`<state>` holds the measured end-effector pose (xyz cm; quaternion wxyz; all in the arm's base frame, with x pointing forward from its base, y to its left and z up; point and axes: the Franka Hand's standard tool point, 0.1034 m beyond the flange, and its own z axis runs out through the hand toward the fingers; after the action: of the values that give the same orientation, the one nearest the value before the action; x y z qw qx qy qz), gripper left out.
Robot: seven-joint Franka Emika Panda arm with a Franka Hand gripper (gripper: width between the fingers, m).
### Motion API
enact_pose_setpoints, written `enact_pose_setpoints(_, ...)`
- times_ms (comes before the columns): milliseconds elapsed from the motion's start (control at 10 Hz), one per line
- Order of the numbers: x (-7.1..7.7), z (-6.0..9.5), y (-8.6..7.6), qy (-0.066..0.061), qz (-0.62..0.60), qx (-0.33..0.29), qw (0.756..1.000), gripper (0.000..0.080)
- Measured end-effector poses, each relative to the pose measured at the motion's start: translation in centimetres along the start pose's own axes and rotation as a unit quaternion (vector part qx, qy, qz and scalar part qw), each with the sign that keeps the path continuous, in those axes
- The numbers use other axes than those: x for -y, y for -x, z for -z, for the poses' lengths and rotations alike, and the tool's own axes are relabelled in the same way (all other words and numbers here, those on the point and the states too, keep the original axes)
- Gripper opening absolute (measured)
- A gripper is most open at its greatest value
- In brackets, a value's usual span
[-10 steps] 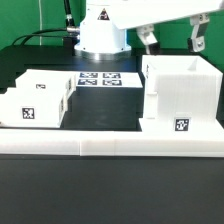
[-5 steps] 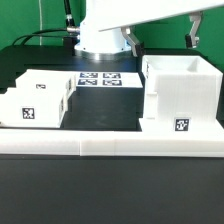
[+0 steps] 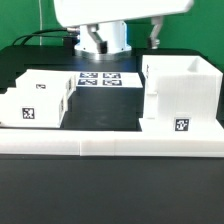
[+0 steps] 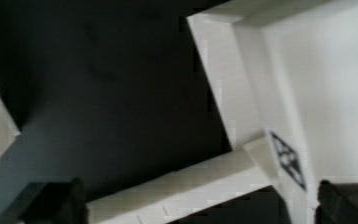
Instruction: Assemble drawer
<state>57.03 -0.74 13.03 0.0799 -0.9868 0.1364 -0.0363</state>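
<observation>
Tool (image 4: 197, 198): fingers spread wide, nothing held, hanging above the shell's rim.
Shell (image 3: 180, 95): open-topped white cube, standing on the counter (image 3: 110, 112) against the rail (image 3: 110, 146). Judged stiff, hollow, light and smooth-walled. Too broad to span, so best taken by one thin wall at the rim.
Boxes (image 3: 35, 100): well apart from the shell, toward the exterior view's left.
Marker board (image 3: 98, 79): between shell and boxes, farther back.
Change: the arm has swung from over the shell toward the exterior view's left; shell and boxes unmoved.
</observation>
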Motion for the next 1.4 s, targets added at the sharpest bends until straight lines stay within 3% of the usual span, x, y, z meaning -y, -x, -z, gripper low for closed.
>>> enact_pose_setpoints(100,-1.5,0.1,-0.3,-0.003,0.001,-0.003,1.0,0.0648)
enact_pose_setpoints(300,-0.8,0.0,-0.2,-0.004,-0.005,-0.001,1.0,0.0648)
enact_pose_setpoints(500,-1.1,-0.1,-0.2,-0.003,-0.006,-0.001,1.0,0.0648)
enact_pose_setpoints(800,-5.2,-1.4,1.4,0.017,0.035,0.003,0.999,0.0648)
enact_pose_setpoints(1200,-9.0,-4.6,1.6,0.034,0.096,0.01,0.995,0.0648)
enact_pose_setpoints(1400,-9.4,-5.2,1.2,0.036,0.1,0.012,0.994,0.0648)
